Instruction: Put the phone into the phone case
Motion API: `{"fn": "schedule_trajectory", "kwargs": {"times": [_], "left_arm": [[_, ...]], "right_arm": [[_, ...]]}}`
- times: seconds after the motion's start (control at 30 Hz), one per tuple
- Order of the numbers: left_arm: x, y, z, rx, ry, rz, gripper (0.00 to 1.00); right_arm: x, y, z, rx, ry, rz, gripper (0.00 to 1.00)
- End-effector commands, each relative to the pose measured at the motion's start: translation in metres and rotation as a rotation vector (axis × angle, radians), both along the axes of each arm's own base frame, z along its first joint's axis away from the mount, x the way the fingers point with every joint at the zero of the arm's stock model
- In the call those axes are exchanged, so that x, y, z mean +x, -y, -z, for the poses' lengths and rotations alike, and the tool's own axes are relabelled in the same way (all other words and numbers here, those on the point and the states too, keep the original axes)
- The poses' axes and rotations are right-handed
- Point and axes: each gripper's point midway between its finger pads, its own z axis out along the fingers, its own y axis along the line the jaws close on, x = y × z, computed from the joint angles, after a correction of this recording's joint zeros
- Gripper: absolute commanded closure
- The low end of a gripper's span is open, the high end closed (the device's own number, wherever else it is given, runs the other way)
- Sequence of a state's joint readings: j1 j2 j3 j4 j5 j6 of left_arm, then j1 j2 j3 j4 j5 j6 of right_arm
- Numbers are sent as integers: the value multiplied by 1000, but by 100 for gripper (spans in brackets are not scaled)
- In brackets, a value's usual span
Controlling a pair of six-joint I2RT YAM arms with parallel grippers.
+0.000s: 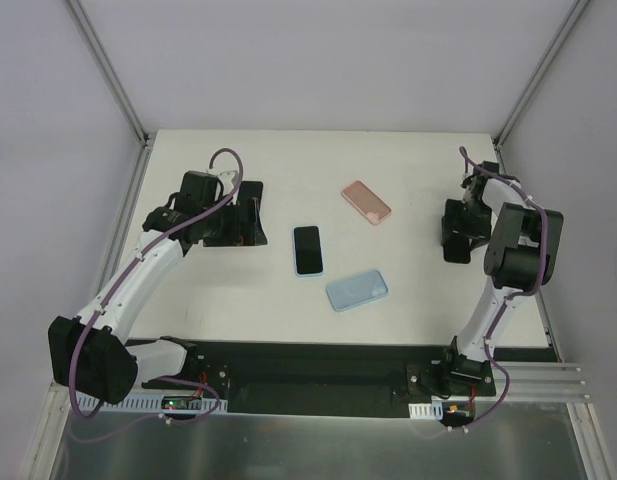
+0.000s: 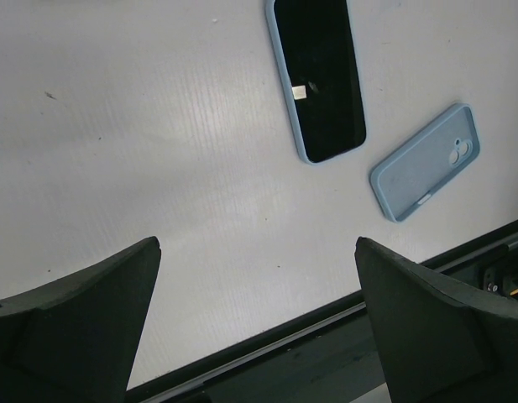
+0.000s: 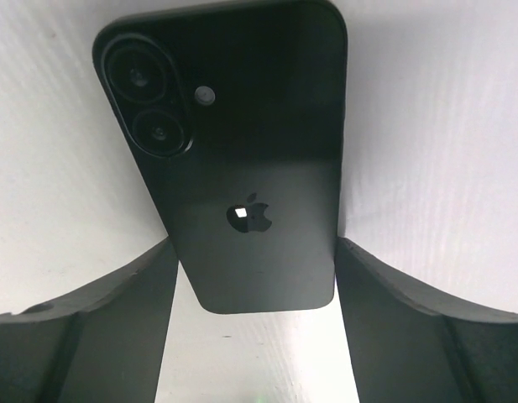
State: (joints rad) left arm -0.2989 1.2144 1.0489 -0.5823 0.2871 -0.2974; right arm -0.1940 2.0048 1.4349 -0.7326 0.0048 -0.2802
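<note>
A black phone [image 3: 250, 168] lies back up, its camera end away from me, between the fingers of my right gripper [image 3: 254, 243]. Both fingers [image 3: 384, 319] touch its long edges, so the gripper is shut on it, at the right of the table [image 1: 456, 235]. A light blue empty case [image 1: 357, 290] lies open side up in the near middle and also shows in the left wrist view [image 2: 425, 164]. My left gripper [image 2: 257, 243] is open and empty above bare table at the left [image 1: 250, 215].
A second phone, screen up in a blue case [image 1: 308, 250], lies mid-table and shows in the left wrist view [image 2: 317, 80]. A pink case [image 1: 366, 202] lies further back. The black rail [image 1: 308, 360] runs along the near table edge.
</note>
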Motion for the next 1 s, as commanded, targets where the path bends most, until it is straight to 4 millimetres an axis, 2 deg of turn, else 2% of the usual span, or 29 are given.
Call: {"fn": "schedule_trajectory", "kwargs": {"times": [0.0, 0.1, 0.23, 0.4, 0.57, 0.6, 0.67, 0.7, 0.77, 0.8, 0.83, 0.9, 0.93, 0.97], "left_arm": [[-2, 4, -11, -43, 35, 31, 1], [-7, 11, -8, -68, 15, 51, 1], [-9, 17, -7, -50, 27, 46, 1], [-13, 38, -4, -88, -22, 43, 3], [-15, 76, -8, -130, -44, 74, 6], [-14, 83, -2, -125, -69, 77, 6], [-12, 102, -8, -144, -75, 101, 7], [-8, 110, -1, -140, -97, 102, 9], [-3, 127, -8, -163, -97, 117, 10], [1, 135, -2, -161, -117, 124, 10], [7, 143, -10, -179, -103, 128, 11], [10, 158, -7, -185, -116, 150, 12], [17, 169, -17, -212, -93, 163, 13], [21, 176, -10, -207, -103, 171, 13]], "right_arm": [[-14, -19, -14, 14, 7, -12, 39], [-18, -34, -21, 48, 38, -25, 40], [-39, -52, -12, 114, 22, -5, 43], [-47, -80, -14, 215, 88, 6, 46], [-57, -98, -14, 283, 113, -6, 47], [-54, -106, -16, 333, 139, -13, 47], [-55, -116, -17, 385, 151, -2, 47], [-58, -122, -14, 420, 155, -7, 48], [-58, -129, -13, 452, 166, -9, 48], [-61, -133, -11, 476, 170, -8, 48], [-61, -136, -10, 490, 173, -11, 48], [-61, -141, -12, 520, 191, -11, 49], [-64, -144, -10, 537, 189, -11, 50], [-64, -148, -13, 558, 196, -4, 50]]}}
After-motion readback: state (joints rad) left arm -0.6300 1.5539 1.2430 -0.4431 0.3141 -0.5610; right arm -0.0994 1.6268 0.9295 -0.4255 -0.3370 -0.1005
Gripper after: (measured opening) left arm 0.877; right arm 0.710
